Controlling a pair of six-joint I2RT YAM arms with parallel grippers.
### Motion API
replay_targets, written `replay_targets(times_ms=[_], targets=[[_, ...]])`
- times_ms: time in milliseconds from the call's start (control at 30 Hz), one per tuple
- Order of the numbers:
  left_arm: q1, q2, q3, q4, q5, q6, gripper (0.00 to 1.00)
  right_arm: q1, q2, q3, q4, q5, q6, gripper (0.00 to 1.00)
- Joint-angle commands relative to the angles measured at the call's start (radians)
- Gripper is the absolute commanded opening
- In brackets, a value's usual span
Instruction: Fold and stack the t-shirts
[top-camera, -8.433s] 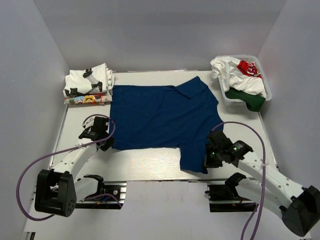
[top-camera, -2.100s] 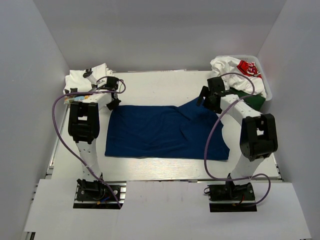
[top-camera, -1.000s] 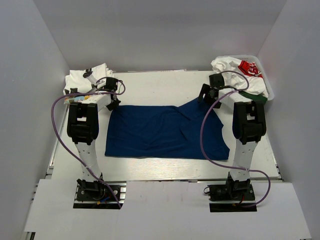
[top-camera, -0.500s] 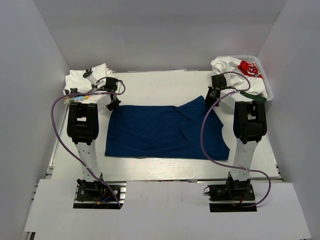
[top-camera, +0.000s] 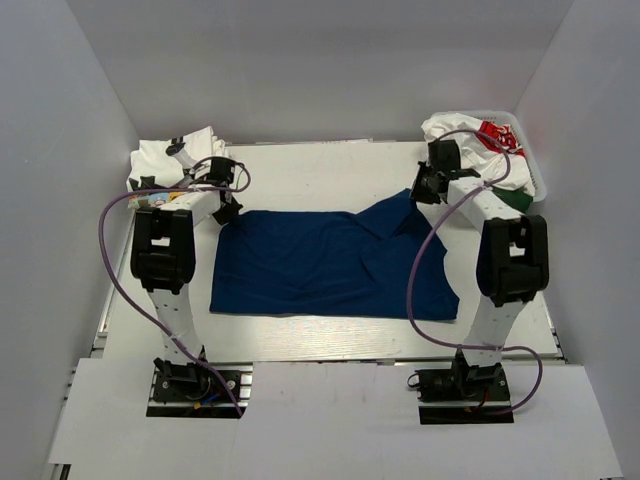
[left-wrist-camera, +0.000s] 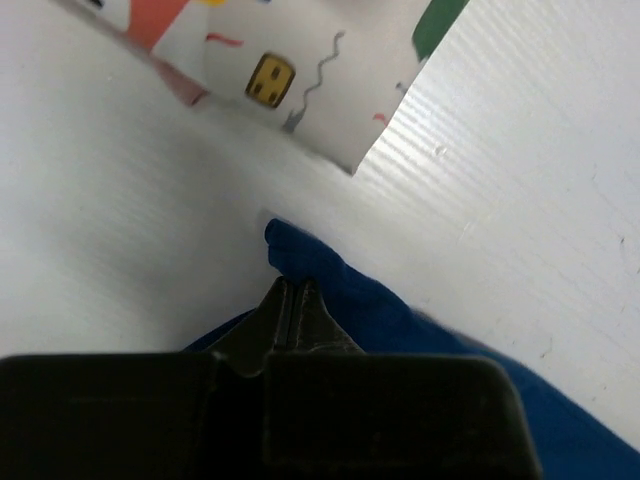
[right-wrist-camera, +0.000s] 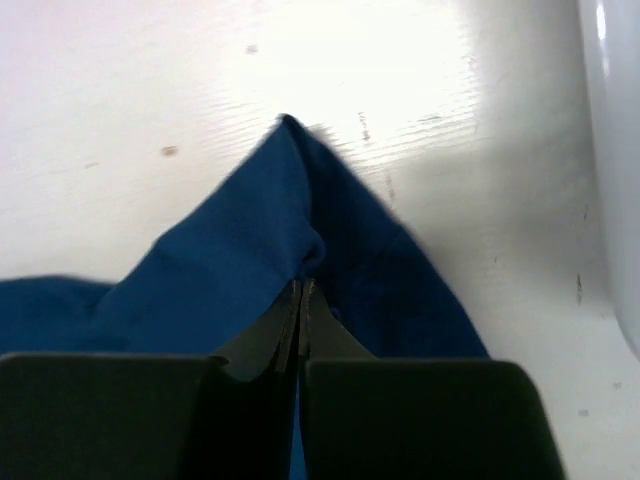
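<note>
Top external view: farthest left, just beyond the left gripper (top-camera: 226, 208) and on its outer side, sits a stack of folded tees (top-camera: 172, 168), white with cartoon prints. The left gripper is down at the table (top-camera: 320, 170). Its jaws are pressed fully together on the far left corner of the dark blue t-shirt (top-camera: 320, 265). In the left wrist view that blue corner pokes out just past the closed fingertips. The printed edge of the stack lies a little ahead of them, apart from the blue cloth.

From this hand the blue shirt spreads to the right across the table as a wide flat band, with rumpled folds nearer the other hand. The right gripper (top-camera: 424, 190) is also closed tight, pinching the shirt at its far right corner. The right wrist view shows the cloth pulled up into a ridge that runs ahead of the fingertips to a point.

Just to the right of that hand stands a white basket (top-camera: 537, 186) holding loose tees (top-camera: 465, 135), white with red print and dark green. The basket wall shows at the right edge of the right wrist view, apart from the blue cloth.
</note>
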Motion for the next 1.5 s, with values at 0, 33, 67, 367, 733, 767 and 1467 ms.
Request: replay_targets(times_ms=[0,33,67,367,733,767,1467], targets=[[-0.006,-0.120,-0.036,-0.027,-0.004,-0.003,0.00,0.004,-0.138,-0.037,-0.013,-0.047,-0.023,0.00],[-0.015,-0.139,-0.045,-0.017,-0.014,0.009,0.00,0.007,-0.168,-0.048,-0.013,-0.064,-0.022,0.00],[-0.015,-0.177,-0.068,0.005,-0.014,0.018,0.00,0.004,-0.184,-0.070,-0.016,-0.100,-0.027,0.00],[-0.015,-0.390,-0.215,0.002,-0.060,0.018,0.00,-0.001,-0.443,-0.188,-0.169,0.028,0.033,0.00],[-0.015,-0.662,-0.473,0.059,0.007,0.000,0.00,-0.002,-0.660,-0.303,-0.326,0.042,0.076,0.00],[-0.015,-0.674,-0.488,0.059,0.024,0.000,0.00,0.001,-0.685,-0.314,-0.348,0.042,0.087,0.00],[-0.015,-0.765,-0.661,-0.187,-0.014,-0.175,1.00,0.001,-0.874,-0.733,-0.424,0.071,0.240,0.86]])
